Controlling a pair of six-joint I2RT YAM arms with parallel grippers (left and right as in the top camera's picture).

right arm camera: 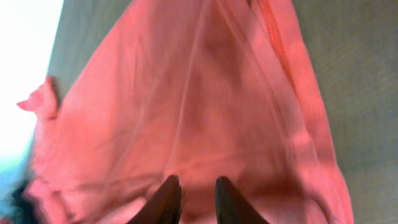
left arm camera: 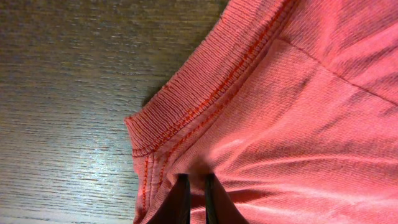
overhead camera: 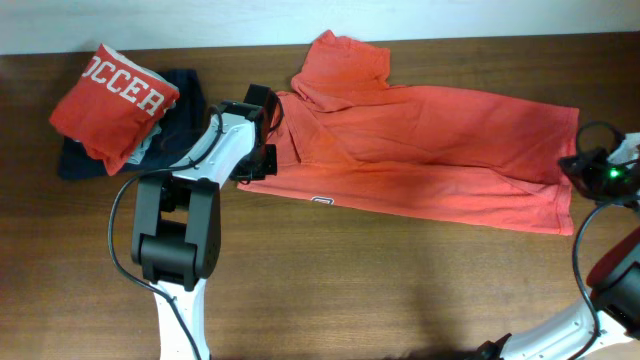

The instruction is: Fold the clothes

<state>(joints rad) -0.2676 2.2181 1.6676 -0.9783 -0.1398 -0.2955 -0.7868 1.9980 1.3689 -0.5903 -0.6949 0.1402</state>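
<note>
Left gripper (left arm camera: 194,186) was closed to a narrow slit, pinching a fold of the coral-red T-shirt (overhead camera: 430,150) just inside its ribbed collar. Right gripper (right arm camera: 196,190) stood at the T-shirt's hem end, fingers slightly parted over the cloth; any hold could not be told. T-shirt lay flat between both. Beyond its collar end sat a folded red garment (overhead camera: 112,98) on a navy garment (overhead camera: 188,100).

T-shirt (overhead camera: 420,150) lies lengthwise on table (overhead camera: 400,280), one sleeve flipped up. Left gripper (overhead camera: 268,135) at collar end, right gripper (overhead camera: 578,165) at hem, any hold on the cloth unclear. Folded red shirt (overhead camera: 112,100) on navy garment (overhead camera: 190,95), far left.
</note>
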